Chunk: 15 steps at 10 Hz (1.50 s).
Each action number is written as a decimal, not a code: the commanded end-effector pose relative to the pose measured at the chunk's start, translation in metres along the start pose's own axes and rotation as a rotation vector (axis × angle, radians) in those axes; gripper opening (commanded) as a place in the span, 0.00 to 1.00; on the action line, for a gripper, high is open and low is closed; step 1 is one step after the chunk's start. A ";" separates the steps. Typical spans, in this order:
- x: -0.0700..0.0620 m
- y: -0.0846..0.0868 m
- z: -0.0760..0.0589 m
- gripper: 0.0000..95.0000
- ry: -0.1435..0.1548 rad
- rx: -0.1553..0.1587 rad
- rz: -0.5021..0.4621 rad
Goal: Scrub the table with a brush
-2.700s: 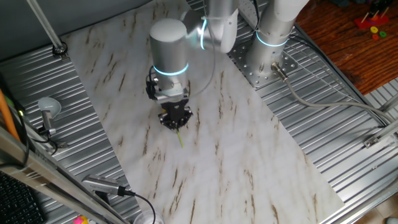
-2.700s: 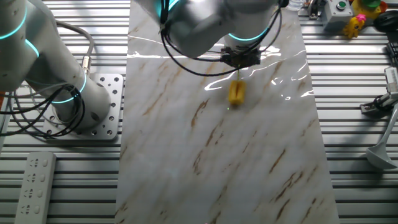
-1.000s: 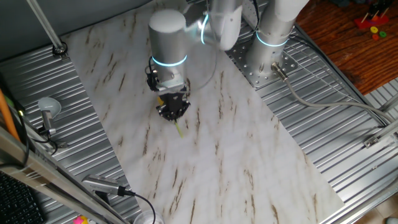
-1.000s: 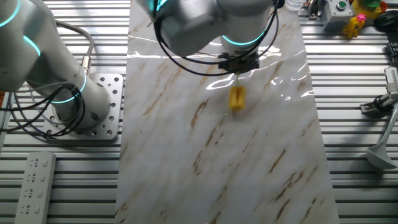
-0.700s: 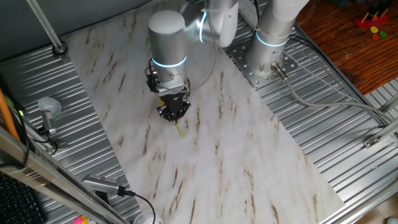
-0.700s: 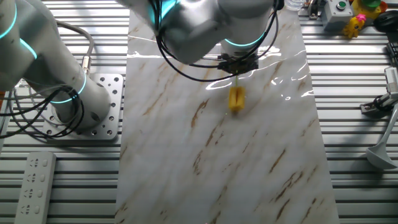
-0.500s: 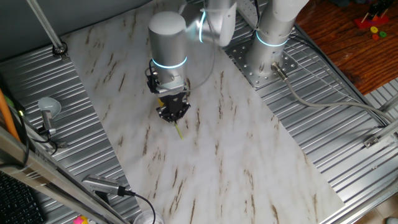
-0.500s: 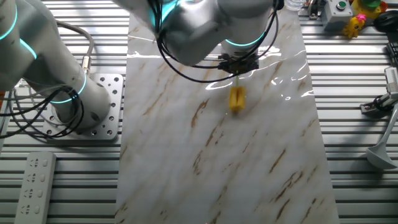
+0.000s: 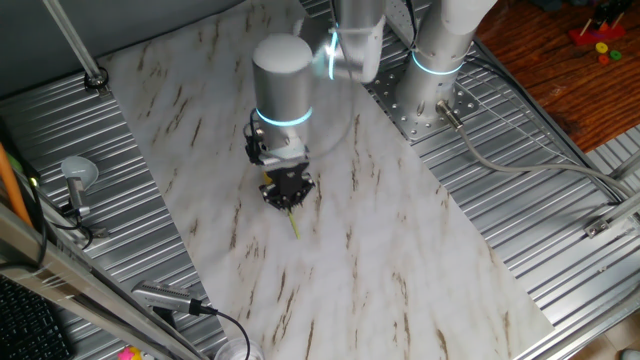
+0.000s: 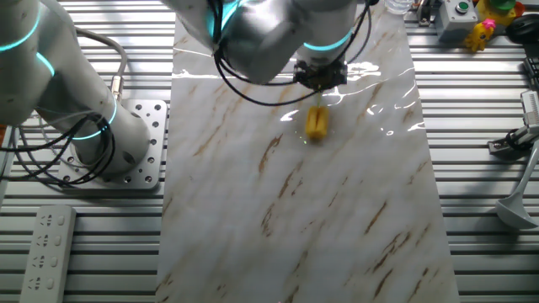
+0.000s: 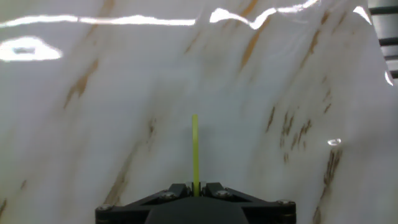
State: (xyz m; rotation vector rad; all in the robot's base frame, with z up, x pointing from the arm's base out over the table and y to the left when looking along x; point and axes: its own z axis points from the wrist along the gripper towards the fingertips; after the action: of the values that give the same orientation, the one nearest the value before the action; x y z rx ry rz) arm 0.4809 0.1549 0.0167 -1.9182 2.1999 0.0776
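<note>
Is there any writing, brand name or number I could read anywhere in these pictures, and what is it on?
None can be read.
The grey remote-like pad on the ribbed metal panels has buttons, but their markings are too small and blurred to read.
The arm, the brush and the table show no lettering.

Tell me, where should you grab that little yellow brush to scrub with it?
By its thin stick handle, coming down from above. That is how the pincer holds the brush now: shut partway along the stick, with the stubby bristle head pointing down at the table. The stick is narrow enough to fit between the fingers, and the bristles stay free to rub.
</note>
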 end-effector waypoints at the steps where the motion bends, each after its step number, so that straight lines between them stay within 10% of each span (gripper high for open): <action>1: -0.007 -0.003 0.004 0.00 -0.004 0.004 0.007; 15: 0.013 -0.008 -0.008 0.00 0.025 0.000 -0.056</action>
State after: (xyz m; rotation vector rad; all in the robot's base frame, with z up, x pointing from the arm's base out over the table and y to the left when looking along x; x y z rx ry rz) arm 0.4833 0.1370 0.0251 -1.9953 2.1582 0.0445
